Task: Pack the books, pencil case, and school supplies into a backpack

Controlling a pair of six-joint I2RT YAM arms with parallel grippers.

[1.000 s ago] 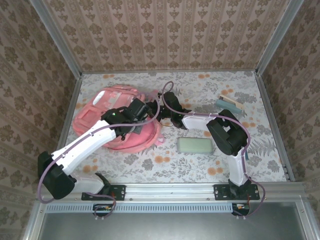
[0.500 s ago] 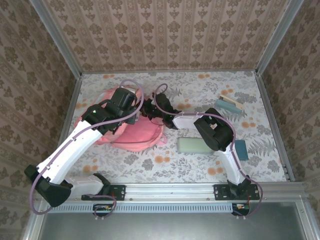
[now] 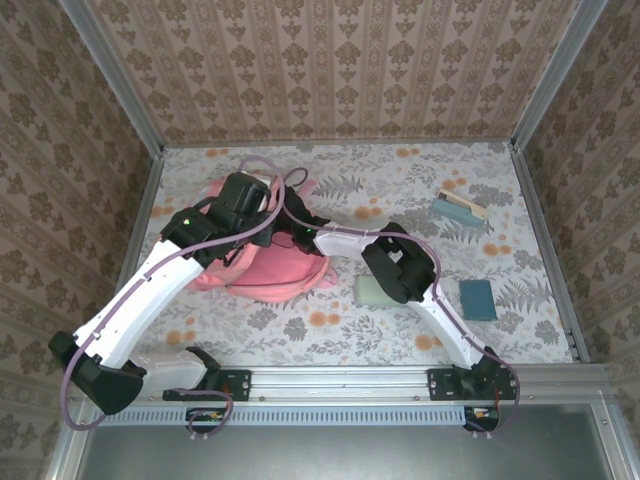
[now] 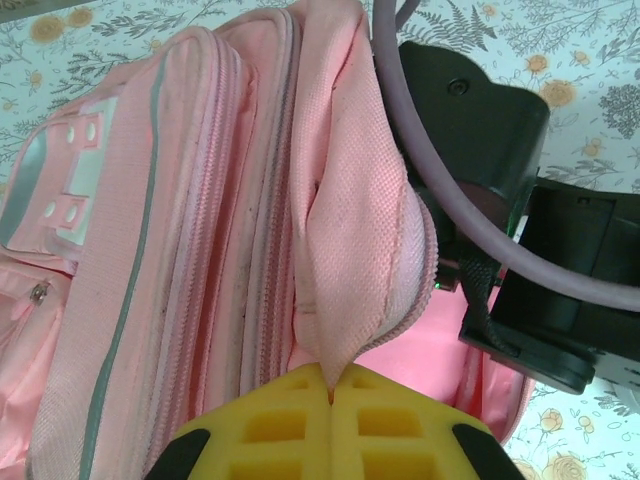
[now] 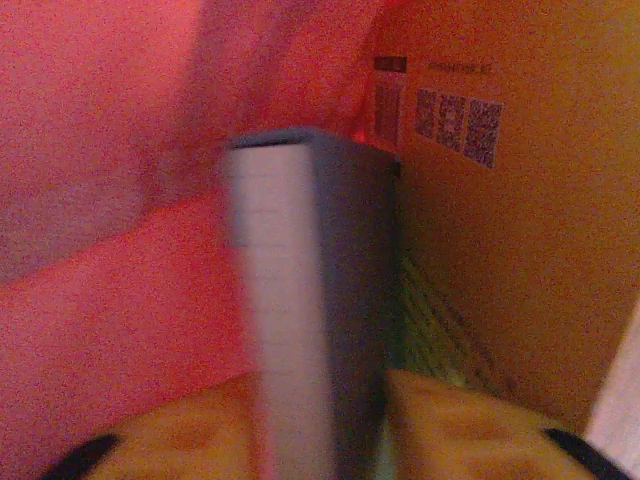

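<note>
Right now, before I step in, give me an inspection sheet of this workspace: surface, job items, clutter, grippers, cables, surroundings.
Surface: floral-patterned table, metal rail along the near edge.
Job's things: pink backpack lying open at left; upright book and yellow-orange book inside it; mint pencil case and dark blue book on the table; teal pieces far right.
Clutter: nothing seen.
Grippers: left gripper shut on the backpack's flap; right gripper inside the backpack, upright book between its fingers, grip unclear.
Cables: purple cable looping across the arms, over the backpack.
Surroundings: patterned walls on three sides, metal corner posts.
</note>
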